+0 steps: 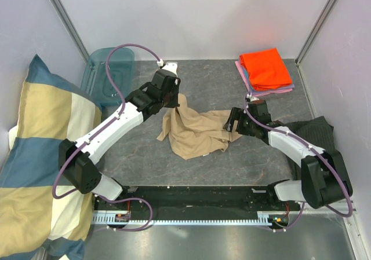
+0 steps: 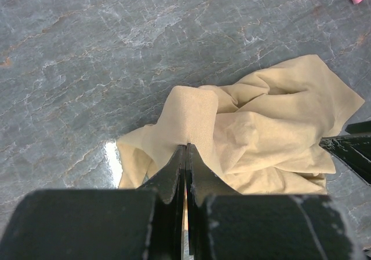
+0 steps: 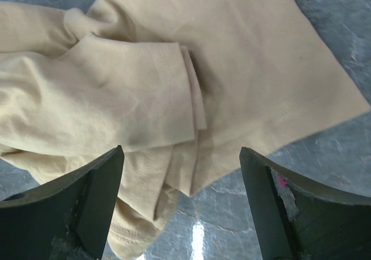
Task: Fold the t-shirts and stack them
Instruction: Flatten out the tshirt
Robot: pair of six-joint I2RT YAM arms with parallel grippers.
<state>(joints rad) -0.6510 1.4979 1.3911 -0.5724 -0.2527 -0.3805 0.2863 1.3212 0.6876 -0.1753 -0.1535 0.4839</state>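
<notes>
L arm [image 1: 116, 124] stretched fwd, elbow bent, wrist angled down. L gripper [image 2: 186, 148] jaws pressed together, pinching fold of tan t-shirt [image 2: 272, 127]. R arm [image 1: 293, 144] low, folded inward. R gripper [image 3: 179, 161] jaws spread wide.

Grey marbled worktop [image 1: 203, 80], viewed from above. A tan t-shirt [image 1: 197, 134] is lying crumpled at its centre, with 1 corner rising off the surface. A stack of folded t-shirts [image 1: 265, 69] is sitting in the far right corner, orange on top, with pink and blue edges showing beneath. A dark grey cloth [image 1: 322, 127] is lying bunched at the right edge. A translucent teal tray [image 1: 107, 72] is resting in the far left corner, and a checked pillow [image 1: 46, 138] is lying along the left side.
</notes>
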